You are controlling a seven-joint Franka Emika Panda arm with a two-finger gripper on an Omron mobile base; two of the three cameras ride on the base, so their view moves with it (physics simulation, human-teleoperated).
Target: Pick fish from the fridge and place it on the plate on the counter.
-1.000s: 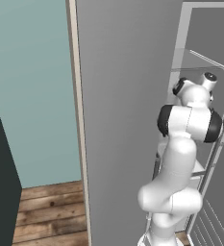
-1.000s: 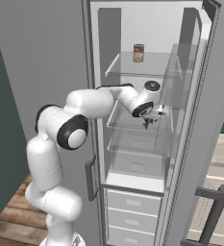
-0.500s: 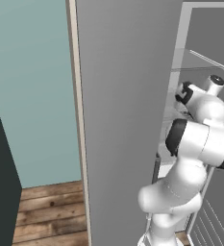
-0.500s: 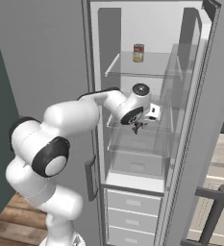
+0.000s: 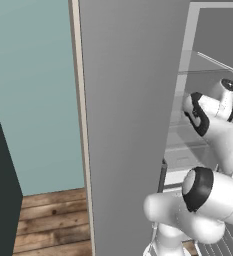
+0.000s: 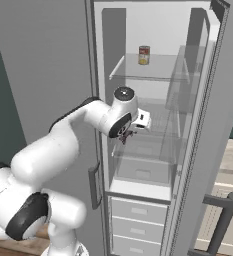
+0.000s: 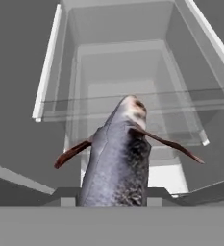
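Clamped tight on the fish (image 7: 117, 163), the gripper (image 6: 124, 136) hangs at the mouth of the open fridge (image 6: 153, 100), just in front of the glass shelves at mid-height. In the hand view the grey body juts out past the gripper, its thin reddish fins spread to either side and its pale end pointing down at the shelves and the white drawer (image 7: 128, 91) beneath. From the right base view the catch is only a small dark shape under the hand, so how squarely the fingers sit on it is hard to judge.

Further back, a can (image 6: 144, 55) stands alone on the upper shelf, well apart from the hand. The white arm (image 5: 213, 135) reaches round the grey fridge wall, and the open door (image 6: 208, 130) stands close on its right.

The carry to the plate on the counter is not yet done. The hold looks to be near one end of a long, slick body; a fast swing could let the fish pivot or slip free. A wide turn out of the fridge might also knock the fish or the elbow against the door or the shelf edges.
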